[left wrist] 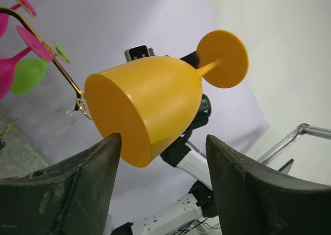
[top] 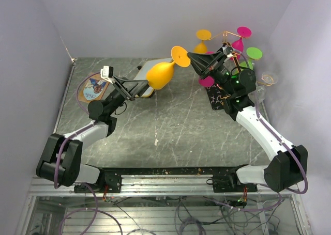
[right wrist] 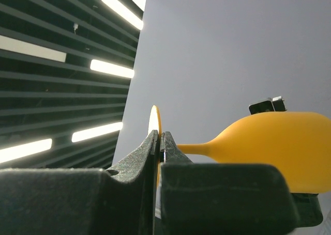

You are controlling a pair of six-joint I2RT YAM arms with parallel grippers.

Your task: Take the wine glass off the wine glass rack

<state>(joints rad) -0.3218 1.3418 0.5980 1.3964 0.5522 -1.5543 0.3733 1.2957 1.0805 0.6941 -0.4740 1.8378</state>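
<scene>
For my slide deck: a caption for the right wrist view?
Right pincer shut on the foot of the orange wine glass, stem and bowl extending sideways.

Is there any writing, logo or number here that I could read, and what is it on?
No text can be read in any of the three views.
Squarish printed board, far left in the overhead view: it carries a coloured picture, but any lettering is too small and blurred to read.
Orange wine glass: plain, no lettering or mark.
</scene>
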